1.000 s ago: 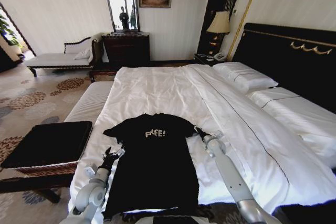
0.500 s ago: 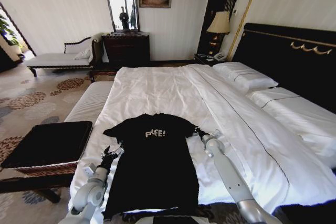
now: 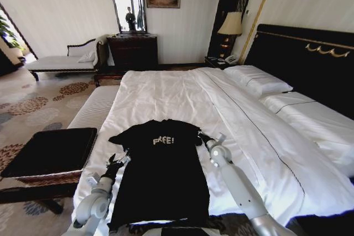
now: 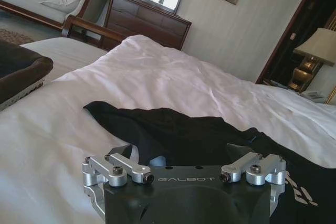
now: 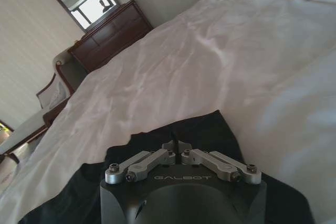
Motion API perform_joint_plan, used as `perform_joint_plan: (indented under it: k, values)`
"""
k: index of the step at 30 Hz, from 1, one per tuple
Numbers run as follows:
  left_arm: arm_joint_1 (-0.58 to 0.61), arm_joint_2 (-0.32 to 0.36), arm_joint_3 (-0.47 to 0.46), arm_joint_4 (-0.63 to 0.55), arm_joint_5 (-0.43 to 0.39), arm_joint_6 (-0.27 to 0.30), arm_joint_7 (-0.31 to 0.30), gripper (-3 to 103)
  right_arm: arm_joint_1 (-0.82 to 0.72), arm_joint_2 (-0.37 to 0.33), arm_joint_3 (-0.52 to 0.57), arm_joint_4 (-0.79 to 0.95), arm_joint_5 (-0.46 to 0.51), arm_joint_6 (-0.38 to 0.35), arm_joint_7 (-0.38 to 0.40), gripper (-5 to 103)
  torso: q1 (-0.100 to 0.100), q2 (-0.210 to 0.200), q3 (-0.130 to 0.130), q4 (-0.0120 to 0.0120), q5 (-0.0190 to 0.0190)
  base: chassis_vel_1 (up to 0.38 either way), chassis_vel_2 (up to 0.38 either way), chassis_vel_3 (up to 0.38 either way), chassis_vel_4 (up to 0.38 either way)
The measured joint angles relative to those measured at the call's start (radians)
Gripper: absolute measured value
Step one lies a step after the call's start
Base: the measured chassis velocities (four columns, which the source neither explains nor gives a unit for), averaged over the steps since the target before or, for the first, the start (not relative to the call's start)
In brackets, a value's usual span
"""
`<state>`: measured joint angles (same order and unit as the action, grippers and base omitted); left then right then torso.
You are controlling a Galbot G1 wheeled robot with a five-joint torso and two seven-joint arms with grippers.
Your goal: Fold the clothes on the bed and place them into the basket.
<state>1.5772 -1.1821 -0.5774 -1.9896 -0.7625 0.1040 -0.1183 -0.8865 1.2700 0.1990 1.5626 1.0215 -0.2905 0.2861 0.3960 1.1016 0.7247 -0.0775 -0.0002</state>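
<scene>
While daylight is falling across the room, the bed [image 3: 166, 89] is taking up most of the head view, its white duvet running away from the robot, the pillows [image 3: 260, 81] and black headboard [image 3: 310, 59] off to the right. Off the robot's left side, the basket [image 3: 52, 153] is sitting on a dark wooden bench just beside the mattress edge. The clothes [image 3: 163, 175], a single black T-shirt, are lying face up and flat on the near end of the duvet, collar toward the dresser and hem toward the robot, so the long axis is pointing straight ahead. Both arms are flanking it. The right gripper [image 3: 202, 137] is moving quickly at the right sleeve, and in the right wrist view its linkages are drawn together over the black cloth; it is probably pinching the sleeve, though the fingertips are hidden. The left gripper [image 3: 117, 160] is hanging at the shirt's left edge, below the left sleeve, its linkages spread wide in the left wrist view and holding nothing. By appearances, the right arm is nearer to beginning a fold inward across the chest.
</scene>
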Motion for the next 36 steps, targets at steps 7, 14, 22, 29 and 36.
perform_joint_plan:
  k: [7,14,22,29,36]
  values:
    - [0.011,-0.001,-0.009,-0.009,0.001,0.001,-0.008,100,0.034,0.046,-0.102,-0.004,-0.012,-0.003,0.020,1,0.000,0.000,0.000,-0.0003,0.0001,0.000,0.000,0.000,0.000]
    - [0.017,-0.004,-0.012,-0.016,0.000,0.001,-0.009,100,0.064,0.083,-0.138,-0.099,-0.053,0.005,0.013,1,0.000,0.000,0.000,-0.0003,0.0000,0.000,0.000,0.000,0.000]
    - [0.018,-0.007,-0.011,-0.017,0.004,0.001,-0.013,100,0.088,0.102,-0.153,-0.148,-0.073,0.013,0.003,1,0.000,0.000,0.000,-0.0003,0.0001,0.000,0.000,0.000,0.000]
    - [0.009,-0.008,-0.010,-0.012,0.000,0.007,-0.022,100,0.063,0.085,-0.180,-0.142,-0.114,0.022,0.000,8,0.000,0.000,0.000,-0.0004,0.0002,0.000,0.000,0.000,0.000]
    - [0.003,-0.012,-0.003,-0.005,-0.001,0.010,-0.030,100,-0.011,0.076,-0.189,-0.028,-0.120,0.016,0.012,41,0.000,0.000,0.000,-0.0003,0.0001,0.000,0.000,0.000,0.000]
